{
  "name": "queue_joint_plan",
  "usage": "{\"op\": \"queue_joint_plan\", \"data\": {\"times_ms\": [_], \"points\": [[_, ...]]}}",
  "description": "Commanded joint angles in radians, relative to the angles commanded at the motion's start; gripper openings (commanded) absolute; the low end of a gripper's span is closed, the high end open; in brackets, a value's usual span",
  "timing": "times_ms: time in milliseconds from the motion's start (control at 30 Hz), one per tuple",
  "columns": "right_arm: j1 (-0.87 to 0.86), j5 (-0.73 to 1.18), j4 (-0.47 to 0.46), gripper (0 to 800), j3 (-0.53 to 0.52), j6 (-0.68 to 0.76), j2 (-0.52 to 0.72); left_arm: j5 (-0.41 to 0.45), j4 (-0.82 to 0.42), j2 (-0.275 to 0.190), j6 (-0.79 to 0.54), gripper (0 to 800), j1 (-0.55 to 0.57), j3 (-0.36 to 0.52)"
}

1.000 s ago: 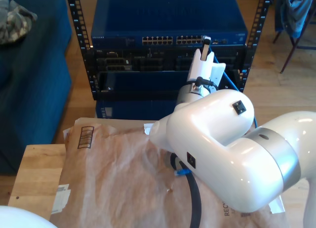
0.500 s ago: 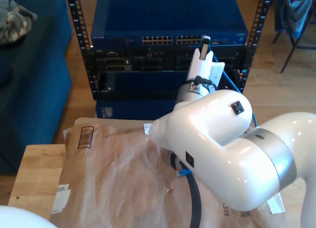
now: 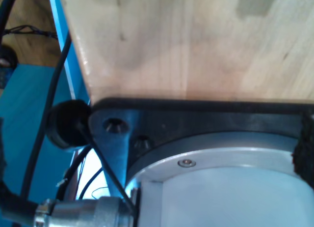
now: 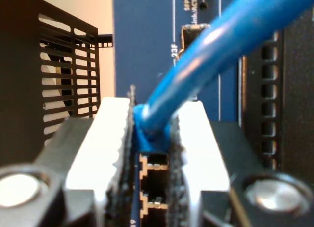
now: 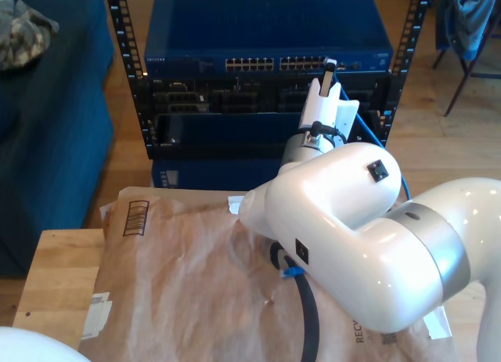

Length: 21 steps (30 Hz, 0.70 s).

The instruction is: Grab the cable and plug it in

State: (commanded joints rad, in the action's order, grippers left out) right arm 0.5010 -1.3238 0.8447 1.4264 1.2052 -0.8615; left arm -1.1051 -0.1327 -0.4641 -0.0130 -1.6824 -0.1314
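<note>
Second end effector (image 4: 149, 153) was clamped on the thin bright-blue ethernet cable (image 4: 211, 55) at the blue switch's port row (image 5: 274, 63); insertion step, I judged a straight push next. First end effector's state: couldn't tell.

Wood floor (image 5: 450, 142) — blue sofa (image 5: 47, 127)

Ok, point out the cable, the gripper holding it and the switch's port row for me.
cable (image 4: 216, 45), second wrist view, on the blue jacket above the plug.
my second gripper (image 4: 153, 138), second wrist view, midway between the jaws, shut on the plug.
port row (image 5: 250, 64), exterior view, middle of the row.
</note>
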Motion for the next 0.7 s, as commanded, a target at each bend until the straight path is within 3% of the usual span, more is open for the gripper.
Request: {"op": "queue_joint_plan", "data": {"times_ms": [700], "points": [[0.002,0.002,0.002,0,0.009,0.002,-0.011,0.0,0.0,0.0,0.0,800,0.0,0.0]]}}
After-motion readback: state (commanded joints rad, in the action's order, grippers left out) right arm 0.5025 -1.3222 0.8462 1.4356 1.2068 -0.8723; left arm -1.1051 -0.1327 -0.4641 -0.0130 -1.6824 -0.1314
